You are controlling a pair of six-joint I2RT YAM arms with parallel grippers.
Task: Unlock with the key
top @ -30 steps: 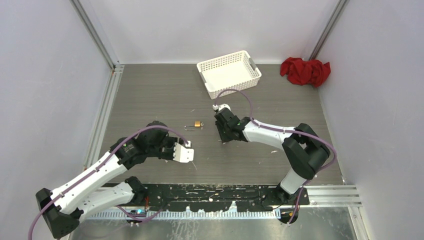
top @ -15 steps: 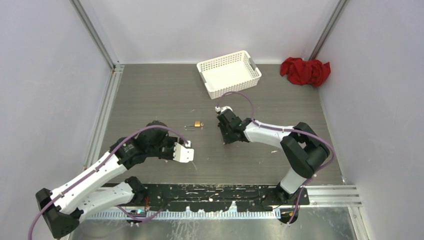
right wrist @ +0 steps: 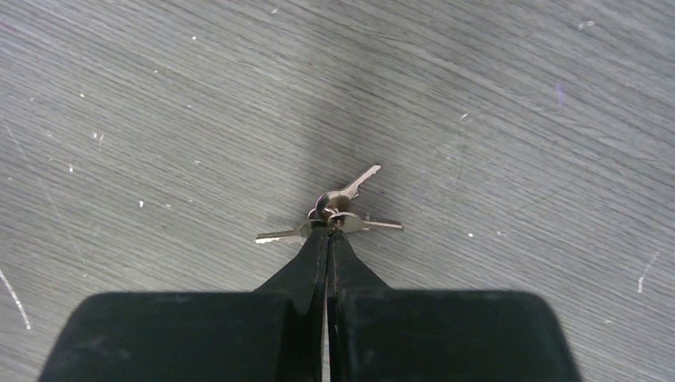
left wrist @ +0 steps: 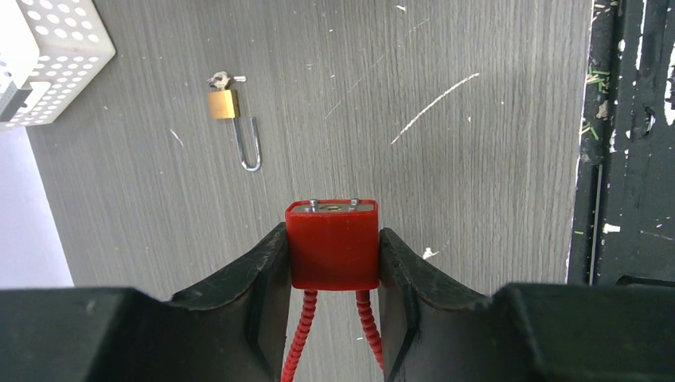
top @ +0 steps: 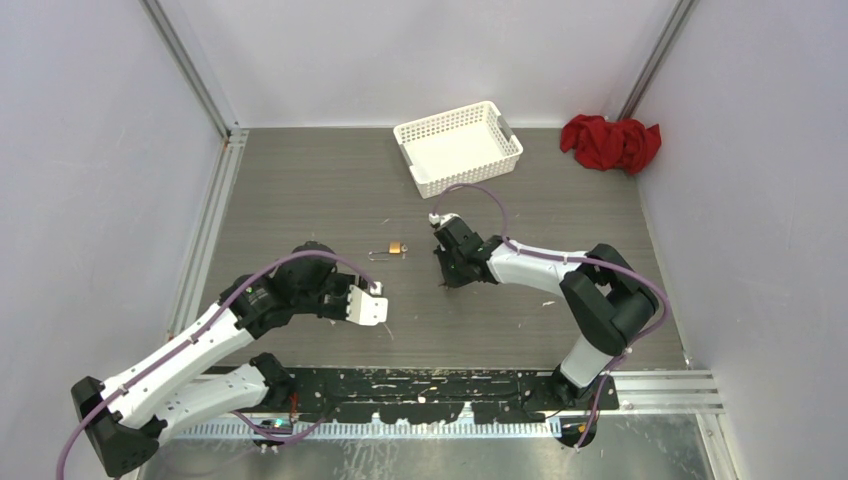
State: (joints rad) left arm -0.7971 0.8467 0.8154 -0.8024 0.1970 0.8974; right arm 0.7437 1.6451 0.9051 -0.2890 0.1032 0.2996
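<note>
My left gripper (left wrist: 332, 239) is shut on a red padlock (left wrist: 332, 247), which has a red ribbed cable shackle trailing back between the fingers and its keyhole end facing forward. In the top view this gripper (top: 367, 305) is left of centre, above the table. My right gripper (right wrist: 327, 232) is shut on the ring of a bunch of three silver keys (right wrist: 338, 208), close to the table surface. In the top view it (top: 447, 278) is at the table's middle.
A small brass padlock (top: 397, 247) with an open shackle and a key in it lies on the table between the arms; it also shows in the left wrist view (left wrist: 223, 103). A white basket (top: 458, 146) and a red cloth (top: 611, 142) are at the back.
My right gripper has shifted slightly down toward the table. The left arm has not moved.
</note>
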